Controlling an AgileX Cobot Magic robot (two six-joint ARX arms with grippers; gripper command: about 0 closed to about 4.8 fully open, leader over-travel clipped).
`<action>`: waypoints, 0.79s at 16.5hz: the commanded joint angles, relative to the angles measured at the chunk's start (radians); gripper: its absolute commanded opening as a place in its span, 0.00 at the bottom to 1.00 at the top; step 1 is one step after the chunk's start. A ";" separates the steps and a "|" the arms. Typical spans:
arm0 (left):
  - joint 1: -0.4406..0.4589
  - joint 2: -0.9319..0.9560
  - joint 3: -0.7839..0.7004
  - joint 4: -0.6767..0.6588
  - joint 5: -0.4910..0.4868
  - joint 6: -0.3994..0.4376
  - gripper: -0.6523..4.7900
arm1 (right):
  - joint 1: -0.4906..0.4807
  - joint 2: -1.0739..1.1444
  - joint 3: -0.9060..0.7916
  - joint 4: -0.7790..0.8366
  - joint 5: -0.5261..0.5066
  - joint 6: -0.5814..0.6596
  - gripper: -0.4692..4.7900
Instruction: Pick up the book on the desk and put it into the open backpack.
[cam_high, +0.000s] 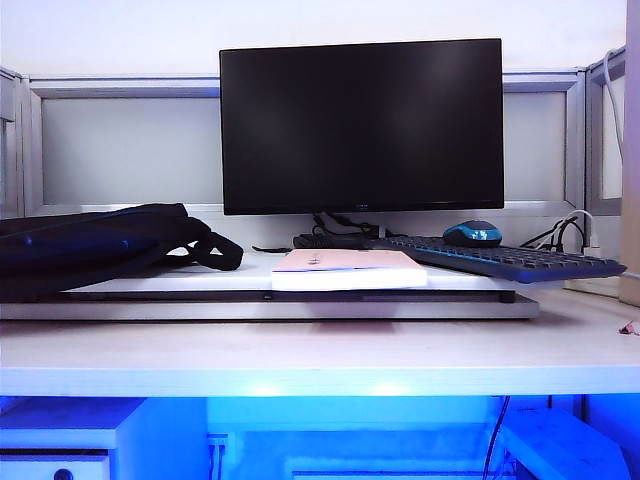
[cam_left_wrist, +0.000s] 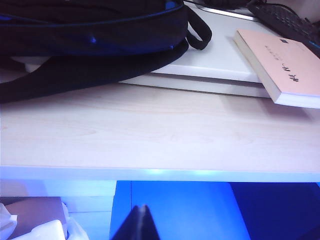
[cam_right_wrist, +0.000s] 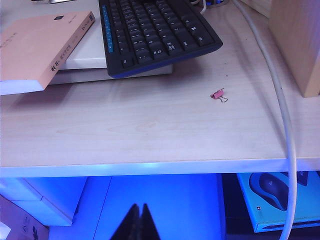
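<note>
Both grippers, left and right, hang closed and empty below the desk front edge. On its pale wood-look top, a white riser carries the backpack, book and keyboard before a dark monitor.

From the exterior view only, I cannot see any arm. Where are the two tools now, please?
Observer: Both hang below the desk's front edge. The left tool is shut, seen in the left wrist view.
Operator: And the right one?
Observer: The right tool is shut too, empty, also under the edge.
Operator: Does the book sit fully on the riser?
Observer: No. The book overhangs the white riser at its near corner.
Operator: Anything small on the desk near the keyboard?
Observer: A pink binder clip lies on the desk in front of the keyboard.
</note>
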 joint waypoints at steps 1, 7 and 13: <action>0.000 0.001 -0.006 -0.008 0.003 0.001 0.11 | 0.000 0.000 -0.002 0.002 0.002 0.002 0.08; 0.000 0.001 -0.006 -0.002 0.006 0.001 0.11 | 0.002 0.000 -0.002 0.015 -0.035 0.002 0.08; 0.000 0.001 -0.003 0.249 0.129 -0.038 0.38 | 0.002 0.000 0.000 0.213 -0.182 0.097 0.11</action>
